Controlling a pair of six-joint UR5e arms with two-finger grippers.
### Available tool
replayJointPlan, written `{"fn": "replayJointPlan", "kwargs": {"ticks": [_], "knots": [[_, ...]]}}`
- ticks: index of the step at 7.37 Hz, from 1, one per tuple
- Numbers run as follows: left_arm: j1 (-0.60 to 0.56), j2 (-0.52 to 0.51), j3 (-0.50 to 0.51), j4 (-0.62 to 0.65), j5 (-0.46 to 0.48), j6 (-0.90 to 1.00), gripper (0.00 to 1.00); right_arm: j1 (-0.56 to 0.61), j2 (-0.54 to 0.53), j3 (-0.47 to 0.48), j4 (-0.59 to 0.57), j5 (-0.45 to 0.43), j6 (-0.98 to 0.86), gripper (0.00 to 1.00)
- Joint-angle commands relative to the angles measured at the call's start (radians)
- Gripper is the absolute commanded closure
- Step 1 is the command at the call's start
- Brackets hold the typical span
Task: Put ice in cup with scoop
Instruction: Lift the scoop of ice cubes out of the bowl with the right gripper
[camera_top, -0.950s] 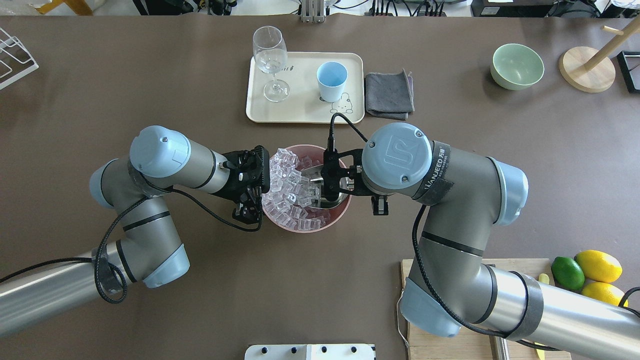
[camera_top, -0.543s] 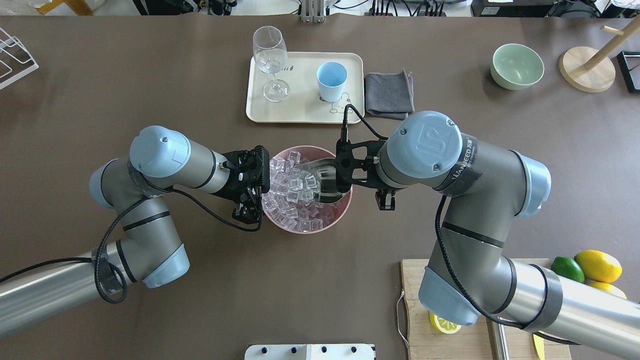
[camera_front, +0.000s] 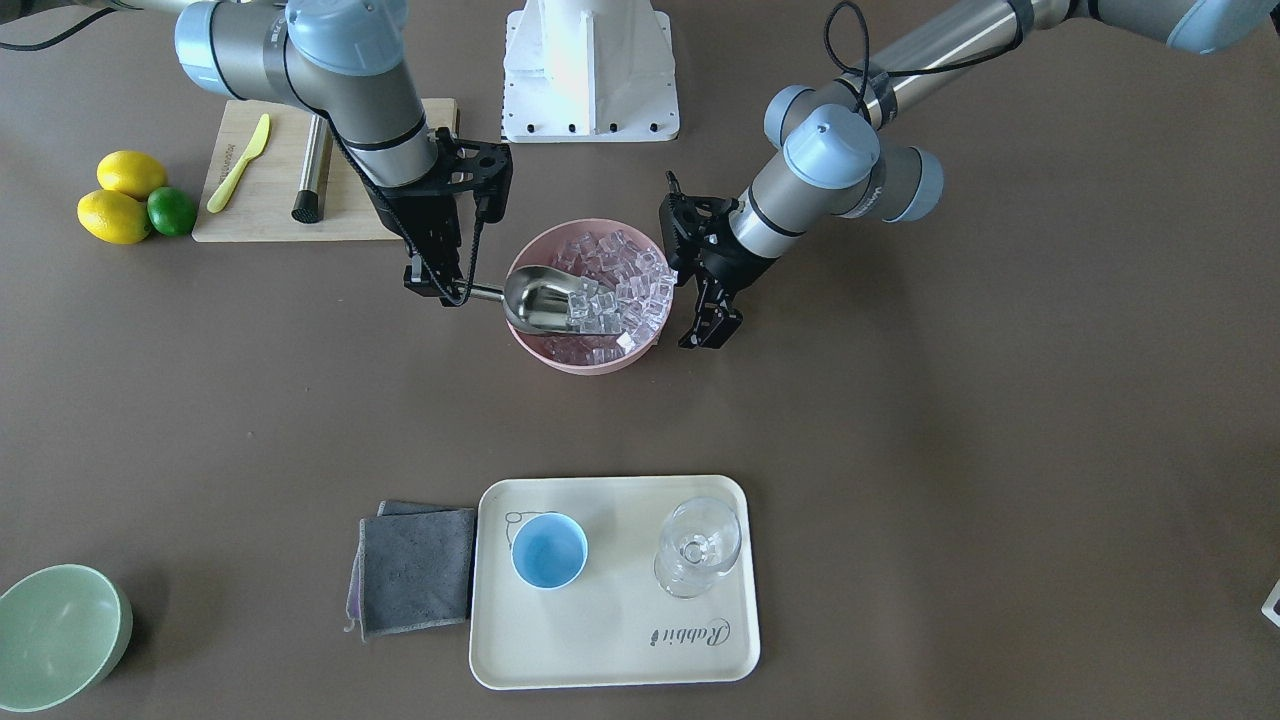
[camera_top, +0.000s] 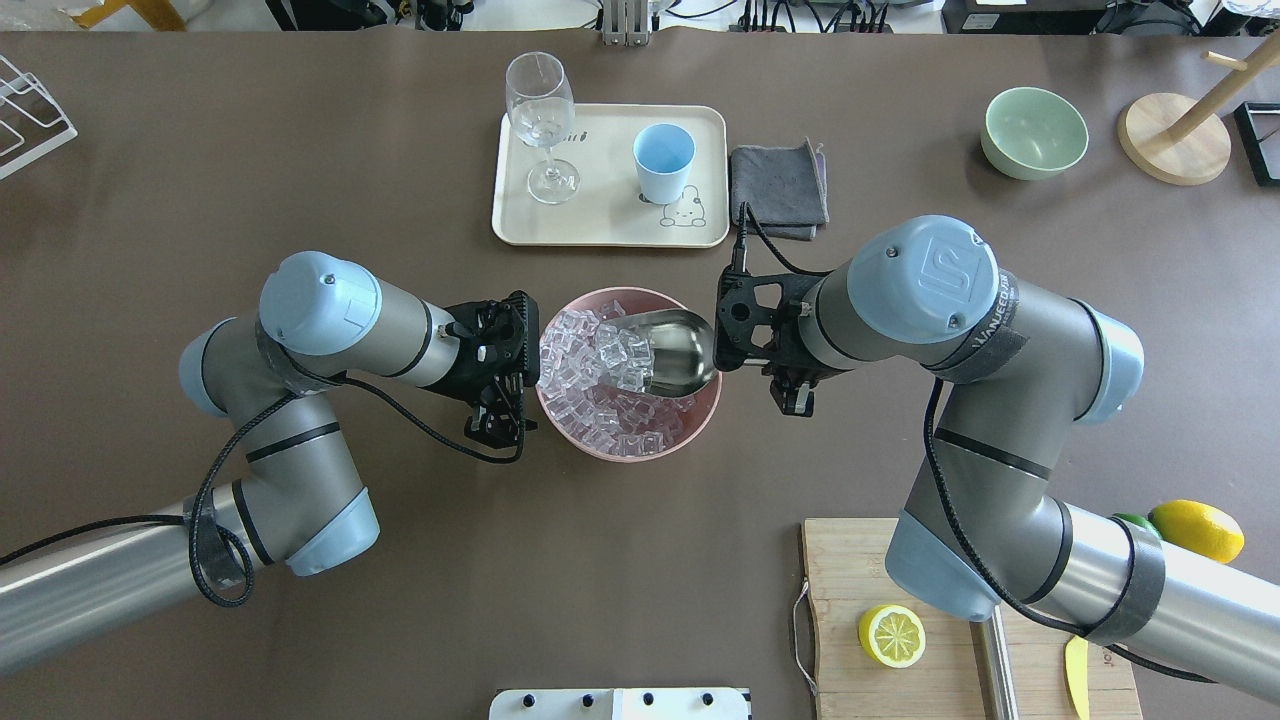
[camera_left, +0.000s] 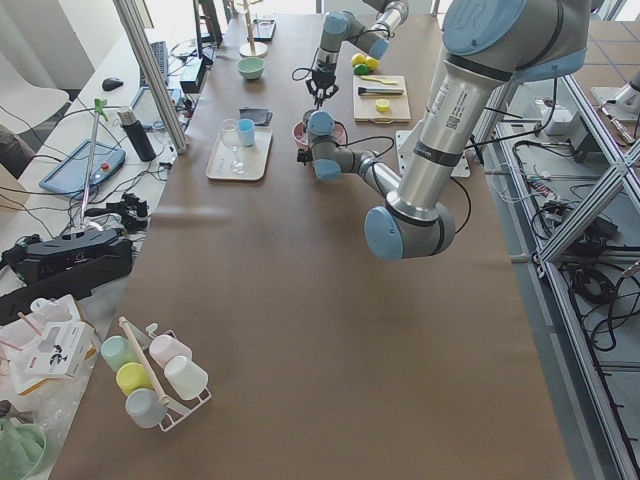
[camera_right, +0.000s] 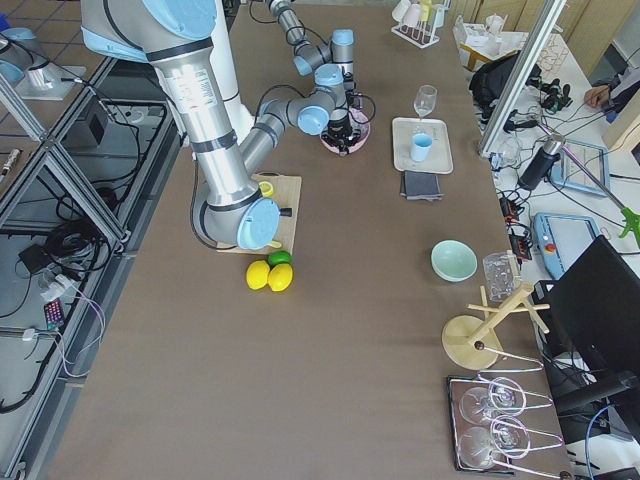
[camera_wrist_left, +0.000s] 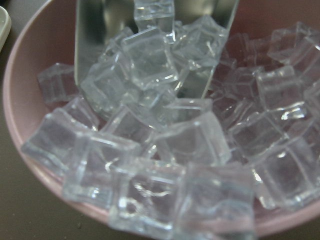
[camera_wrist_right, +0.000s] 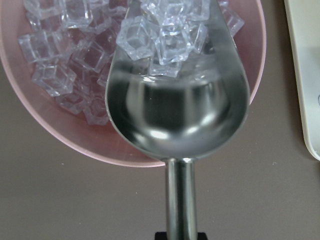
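Counter (camera_top: 640, 580) middle: pink bowl (camera_front: 590, 363) heaped with ice (camera_top: 585, 375). Right hand (camera_front: 445, 292) clenched on scoop (camera_top: 680, 350), trough part-loaded, low over bowl. Left hand (camera_front: 712, 328) beside bowl, grip unclear. Cup (camera_top: 663, 160) empty on tray (camera_top: 600, 222), far edge. Lift, carry, pour remain.

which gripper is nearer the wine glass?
Left. The left gripper sits beside the pink bowl on the wine glass side; the right gripper, holding the scoop, is across the bowl.

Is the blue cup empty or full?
Empty: the cup shows a bare blue bottom; the ice is in the pink bowl and scoop.
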Motion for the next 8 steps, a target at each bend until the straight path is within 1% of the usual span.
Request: {"fn": "replayJointPlan", "kwargs": {"ticks": [1, 2, 5, 8], "knots": [[0.000, 0.000, 0.000, 0.002, 0.000, 0.000, 0.01, 0.023, -0.026, -0.013, 0.086, 0.070, 0.067, 1.00], [0.000, 0.000, 0.000, 0.002, 0.000, 0.000, 0.01, 0.055, -0.027, -0.013, 0.088, 0.130, 0.070, 1.00], [0.000, -0.002, 0.000, 0.002, 0.002, 0.000, 0.01, 0.100, -0.041, -0.013, 0.094, 0.223, 0.070, 1.00], [0.006, -0.012, 0.000, 0.003, 0.014, 0.000, 0.01, 0.107, -0.061, -0.015, 0.180, 0.257, 0.169, 1.00]]}}
